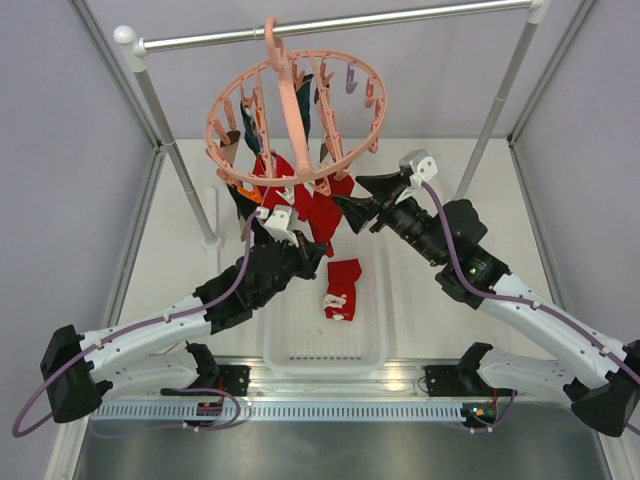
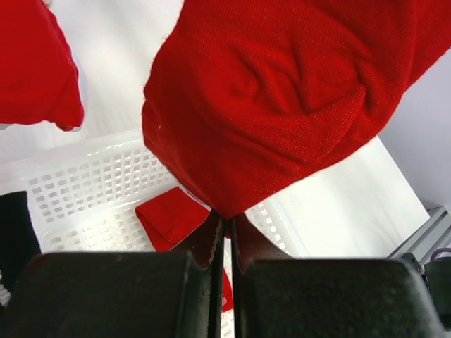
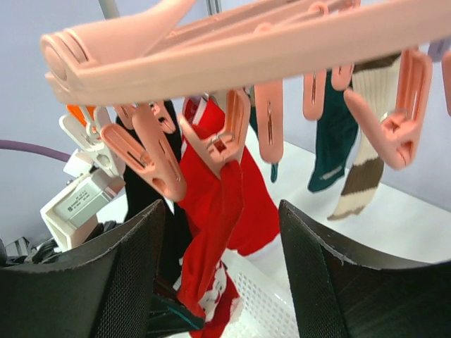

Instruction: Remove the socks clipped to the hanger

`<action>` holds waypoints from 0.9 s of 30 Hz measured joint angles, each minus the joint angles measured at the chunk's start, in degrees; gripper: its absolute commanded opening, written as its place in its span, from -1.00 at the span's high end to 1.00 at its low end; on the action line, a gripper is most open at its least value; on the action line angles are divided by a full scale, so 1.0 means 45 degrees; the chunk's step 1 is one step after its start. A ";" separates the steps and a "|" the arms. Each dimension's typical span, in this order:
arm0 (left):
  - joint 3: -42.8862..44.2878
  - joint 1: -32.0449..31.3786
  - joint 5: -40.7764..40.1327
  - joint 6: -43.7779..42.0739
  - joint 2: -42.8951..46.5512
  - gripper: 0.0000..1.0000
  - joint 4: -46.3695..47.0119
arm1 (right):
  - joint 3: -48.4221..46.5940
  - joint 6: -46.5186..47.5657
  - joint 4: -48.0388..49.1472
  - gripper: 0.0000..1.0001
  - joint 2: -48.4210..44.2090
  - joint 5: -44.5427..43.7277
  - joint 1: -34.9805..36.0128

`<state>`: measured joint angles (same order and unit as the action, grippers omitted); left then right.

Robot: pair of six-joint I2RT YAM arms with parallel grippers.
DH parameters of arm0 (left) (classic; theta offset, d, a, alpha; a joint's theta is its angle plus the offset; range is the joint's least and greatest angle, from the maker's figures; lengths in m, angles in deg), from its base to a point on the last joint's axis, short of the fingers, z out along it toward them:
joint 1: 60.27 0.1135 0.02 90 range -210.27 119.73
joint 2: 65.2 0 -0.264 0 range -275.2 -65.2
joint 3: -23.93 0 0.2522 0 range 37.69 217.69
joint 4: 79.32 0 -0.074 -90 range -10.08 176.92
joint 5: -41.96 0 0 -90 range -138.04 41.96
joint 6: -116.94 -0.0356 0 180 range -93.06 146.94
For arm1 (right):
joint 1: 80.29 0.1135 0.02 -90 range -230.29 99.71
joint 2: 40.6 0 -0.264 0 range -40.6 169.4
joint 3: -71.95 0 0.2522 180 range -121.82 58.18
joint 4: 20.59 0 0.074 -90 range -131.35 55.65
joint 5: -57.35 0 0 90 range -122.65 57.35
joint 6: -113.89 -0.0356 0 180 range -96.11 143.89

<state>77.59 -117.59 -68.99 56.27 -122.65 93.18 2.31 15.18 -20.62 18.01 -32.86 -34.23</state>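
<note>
**Item 1. Hanger** (image 1: 215,130): pink ring with spokes, hooked on a metal rail (image 1: 400,18) above the surface. Its clips dangle all round.

**Item 2. Socks on the hanger**: all hang with the long axis vertical, toe down.
- Red pair at the near side of the ring.
- Black sock (image 3: 149,201) beside the red pair.
- Teal sock (image 3: 331,141) and beige-brown striped sock (image 3: 363,162) at the far side.

**Item 3. Left claw** (image 2: 225,224): pinched narrow on the lowest tip of a red sock (image 2: 282,91).
- The sock rises straight above the claw, towards its clip.
- Judgement: a pull downward along the sock's length should free it, and the left arm is the nearer one for this.

**Item 4. Right claw** (image 3: 222,232): spread wide and holding nothing.
- It is level with a red sock (image 3: 218,204) just beyond its fingers, below the clip (image 3: 224,144) that holds it.
- I cannot tell whether this is the same sock that the left claw grips.

**Item 5. Basket** (image 1: 325,362): white and perforated, on the surface between the arms, below the hanging red socks.
- Contents: one red sock (image 1: 343,285), lying flat.
- Judgement: one sock is off and most are clipped, so the task is at an early stage.
</note>
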 measured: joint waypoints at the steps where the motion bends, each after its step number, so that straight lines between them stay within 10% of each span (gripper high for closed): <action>1: 0.0000 0.0000 0.0000 0.0005 0.0068 0.95 -0.0073 | -0.0097 0.0015 0.0073 -0.40 0.0073 0.0107 -0.0049; 20: 0.0000 0.0000 0.0010 0.0005 0.0379 0.95 -0.0529 | -0.1477 -0.0350 0.1613 -0.29 0.1647 0.2103 -0.0869; 27: 0.0000 0.0000 0.0015 0.0005 0.0393 0.95 -0.0758 | -0.1501 -0.0559 0.1987 0.36 0.1851 0.2137 -0.0869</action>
<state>77.59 -117.59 -68.92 56.29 -120.88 89.77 -4.45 12.67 -11.68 26.34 -23.24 -38.14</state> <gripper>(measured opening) 0.032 0.445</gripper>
